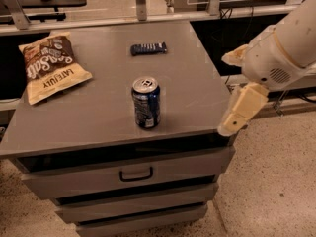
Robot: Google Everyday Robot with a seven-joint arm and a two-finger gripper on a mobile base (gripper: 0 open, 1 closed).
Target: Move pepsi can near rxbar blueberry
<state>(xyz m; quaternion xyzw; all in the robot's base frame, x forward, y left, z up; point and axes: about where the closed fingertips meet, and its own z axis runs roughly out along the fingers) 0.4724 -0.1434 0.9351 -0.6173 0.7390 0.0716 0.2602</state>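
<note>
Gripper [241, 108] beside cabinet's [197, 100] right edge; arm [291, 38] — cropped.

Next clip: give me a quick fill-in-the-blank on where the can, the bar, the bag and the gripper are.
1. The pepsi can stands ___ near the front of the cabinet top.
2. The rxbar blueberry lies ___ the can, toward the back edge.
3. The chip bag lies on the ___ side of the picture.
4. The gripper hangs off the cabinet's right edge, holding ___.

Missing words: upright; behind; left; nothing.

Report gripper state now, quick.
Gripper: jaws open, holding nothing, beside the right edge of the table, apart from the pepsi can.
</note>
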